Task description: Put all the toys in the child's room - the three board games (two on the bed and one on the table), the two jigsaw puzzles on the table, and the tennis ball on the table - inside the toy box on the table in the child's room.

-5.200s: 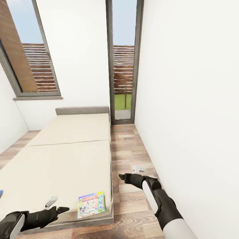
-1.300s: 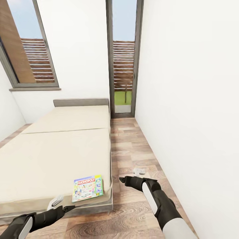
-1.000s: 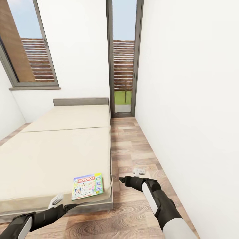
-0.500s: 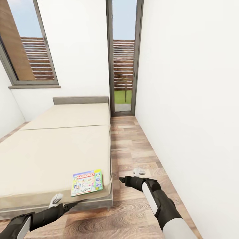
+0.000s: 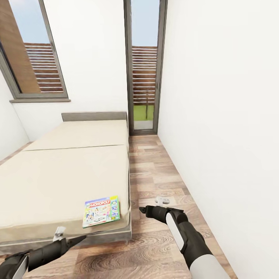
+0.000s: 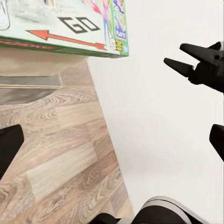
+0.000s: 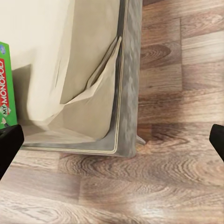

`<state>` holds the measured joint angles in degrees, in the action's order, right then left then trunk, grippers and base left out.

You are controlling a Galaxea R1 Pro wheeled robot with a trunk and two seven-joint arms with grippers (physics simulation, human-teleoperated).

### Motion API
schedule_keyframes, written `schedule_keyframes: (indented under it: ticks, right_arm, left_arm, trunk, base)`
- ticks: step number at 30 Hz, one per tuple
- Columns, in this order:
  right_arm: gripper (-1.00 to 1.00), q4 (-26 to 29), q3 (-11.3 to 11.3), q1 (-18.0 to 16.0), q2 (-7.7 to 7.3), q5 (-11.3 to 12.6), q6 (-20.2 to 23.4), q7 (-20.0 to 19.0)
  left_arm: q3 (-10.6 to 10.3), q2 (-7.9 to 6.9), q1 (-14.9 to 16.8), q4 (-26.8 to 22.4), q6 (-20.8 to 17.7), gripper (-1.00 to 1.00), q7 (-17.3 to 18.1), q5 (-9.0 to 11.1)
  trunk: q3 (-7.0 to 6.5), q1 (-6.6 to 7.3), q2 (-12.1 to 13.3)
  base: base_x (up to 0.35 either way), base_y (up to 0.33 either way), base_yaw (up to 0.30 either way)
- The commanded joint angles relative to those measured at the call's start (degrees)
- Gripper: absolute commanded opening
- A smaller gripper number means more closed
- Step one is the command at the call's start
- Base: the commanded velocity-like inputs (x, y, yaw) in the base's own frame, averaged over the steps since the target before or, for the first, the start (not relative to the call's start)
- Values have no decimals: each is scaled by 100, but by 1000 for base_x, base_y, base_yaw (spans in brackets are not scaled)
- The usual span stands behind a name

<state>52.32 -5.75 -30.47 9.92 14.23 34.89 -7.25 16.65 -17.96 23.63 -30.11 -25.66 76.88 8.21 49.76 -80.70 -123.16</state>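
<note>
Monopoly box (image 5: pixel 101 211) is not yet collected from the bed (image 5: pixel 66 174); left gripper (image 5: pixel 71 242) and right gripper (image 5: pixel 143 210) are held open, empty.

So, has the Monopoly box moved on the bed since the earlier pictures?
No. The Monopoly box lies at the same near corner of the bed, right by its edge. Only the camera shifted, so the whole picture moved with it.
</note>
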Motion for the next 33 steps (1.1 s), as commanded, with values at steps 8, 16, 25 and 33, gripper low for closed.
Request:
schedule_keyframes:
  ticks: [8,16,25,33]
  right_arm:
    - [100,6,4,-2,1,-8,26,-13]
    - [100,6,4,-2,1,-8,26,-13]
    - [100,6,4,-2,1,-8,26,-13]
    - [100,6,4,-2,1,-8,26,-13]
  left_arm:
    - [4,-96,-14,13,188,100,613,14]
    - [5,-141,-21,13,218,100,891,14]
    - [9,-244,-48,50,244,100,1167,18]
    - [33,-286,-75,125,436,100,1312,23]
  trunk:
    - [5,1,-2]
    - [5,1,-2]
    - [5,1,-2]
    - [5,1,-2]
  base:
    - [0,0,0]
    - [0,0,0]
    - [0,0,0]
    - [0,0,0]
